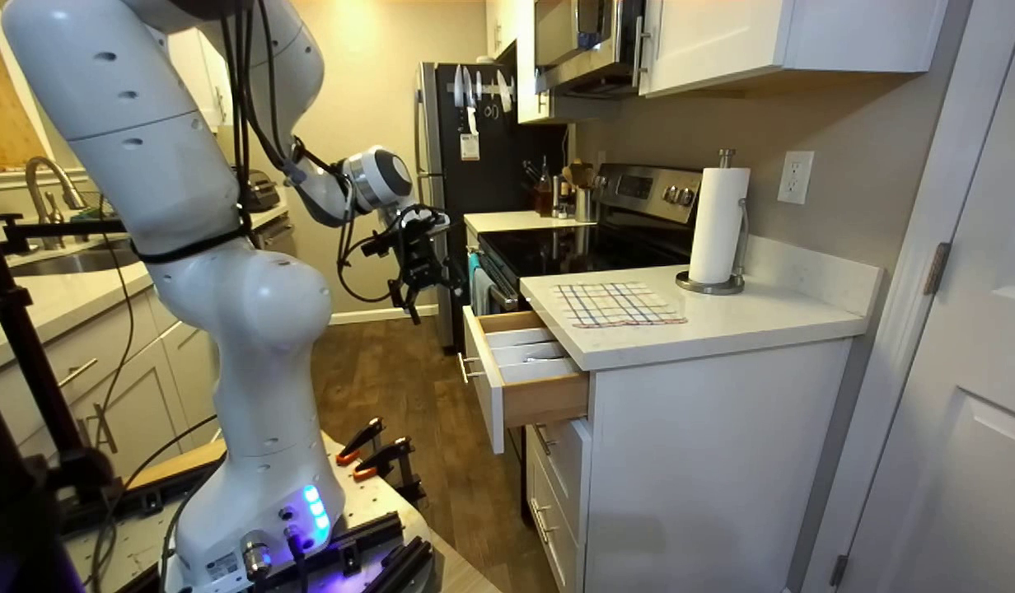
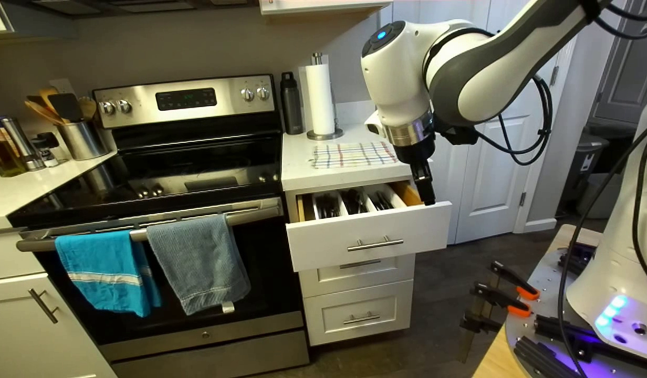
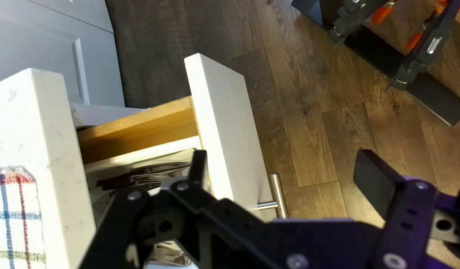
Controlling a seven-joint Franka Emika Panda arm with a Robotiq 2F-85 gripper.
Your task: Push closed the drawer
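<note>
The top drawer of 3 in the stack juts out from under the desk, with 2 lower drawers beneath. Its front bears 1 bar handle. Inside sits 1 white tray; 3 slots of cutlery show in an exterior view. On the desk are 1 checked cloth, 1 upright paper roll and 1 dark bottle. From the stove hang 1 blue towel and 1 grey towel; 4 knobs sit on its back panel.

The drawer's front stands past the desk's edge, and wood floor stretches between it and 2 orange-tipped clamps. In the wrist view the jaws are spread wide, with the drawer's front and handle showing between the 2 halves. In an exterior view they hang from the arm and appear just over the front's top edge, at the end toward the robot's base; whether they touch it, I cannot tell.

There the halves overlap, hiding the gap, and the drawer's front hides part of the drawer just below. The wrist view cuts off the cloth, and the jaws cover part of the tray. The cutlery lies too jumbled to count. Knives on the fridge are too small to count. The arm is cut off by the top edge in both exterior views.
</note>
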